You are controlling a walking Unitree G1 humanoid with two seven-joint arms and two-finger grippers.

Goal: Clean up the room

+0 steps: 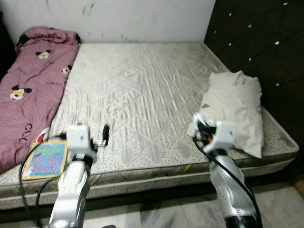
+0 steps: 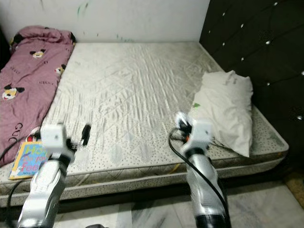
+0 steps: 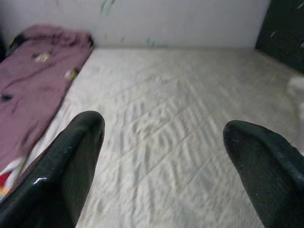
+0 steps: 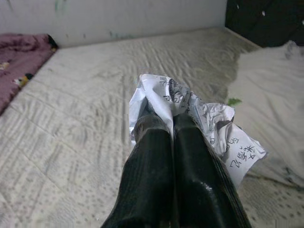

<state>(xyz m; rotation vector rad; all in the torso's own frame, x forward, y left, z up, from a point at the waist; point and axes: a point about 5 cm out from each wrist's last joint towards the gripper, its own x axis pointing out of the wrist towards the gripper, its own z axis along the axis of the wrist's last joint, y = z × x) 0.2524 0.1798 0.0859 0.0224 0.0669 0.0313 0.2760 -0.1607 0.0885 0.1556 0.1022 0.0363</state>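
A crumpled sheet of white paper (image 4: 199,111) with handwriting on it is pinched in my right gripper (image 4: 164,122), which is shut on it. That gripper (image 1: 198,124) hovers over the front right part of the bare mattress (image 1: 142,80), just beside a white pillow (image 1: 237,107). My left gripper (image 3: 164,128) is open with nothing between its fingers. It hangs (image 1: 105,134) over the mattress's front left part, next to a colourful children's book (image 1: 46,159) lying near the edge.
A pink cartoon-print blanket (image 1: 33,85) runs along the left side of the bed. A dark tufted headboard (image 1: 266,47) rises on the right and a white wall stands behind. Marble floor (image 1: 166,213) shows below the bed's front edge.
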